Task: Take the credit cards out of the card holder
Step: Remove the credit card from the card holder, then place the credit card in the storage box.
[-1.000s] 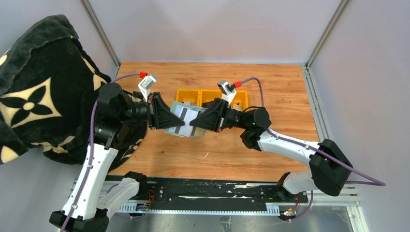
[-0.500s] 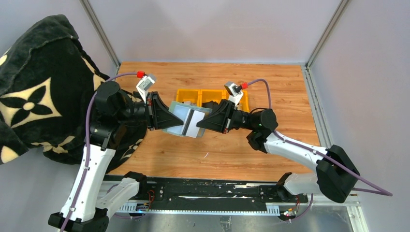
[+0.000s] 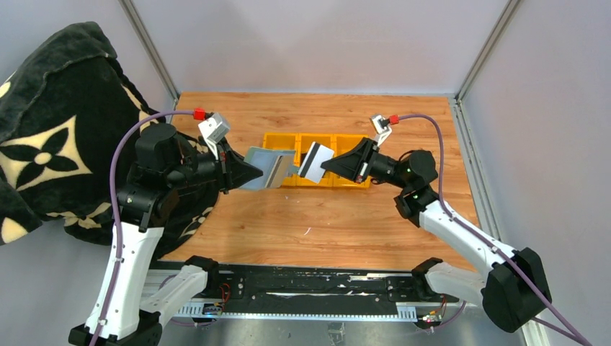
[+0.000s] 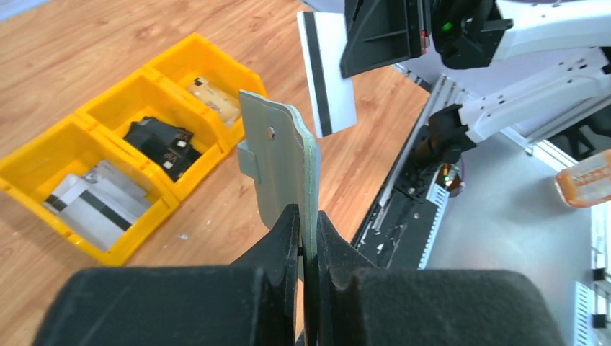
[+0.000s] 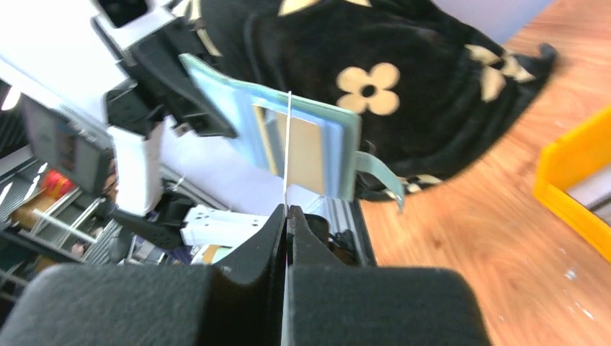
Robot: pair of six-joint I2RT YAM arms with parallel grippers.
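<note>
Now | L grip (image 3: pixel 255 171) nips card holder (image 3: pixel 274 166) | R grip (image 3: pixel 326 164) nips grey card (image 3: pixel 313 160), prob. clear of it

A wood-grain table (image 3: pixel 339 223) sat boxed in by plain pale grey walls (image 3: pixel 317 43) behind it and to either side. Slim metal posts (image 3: pixel 148 47) rose at its far corners. A black blanket (image 3: pixel 50 137) with cream flowers draped over its left edge.
</note>
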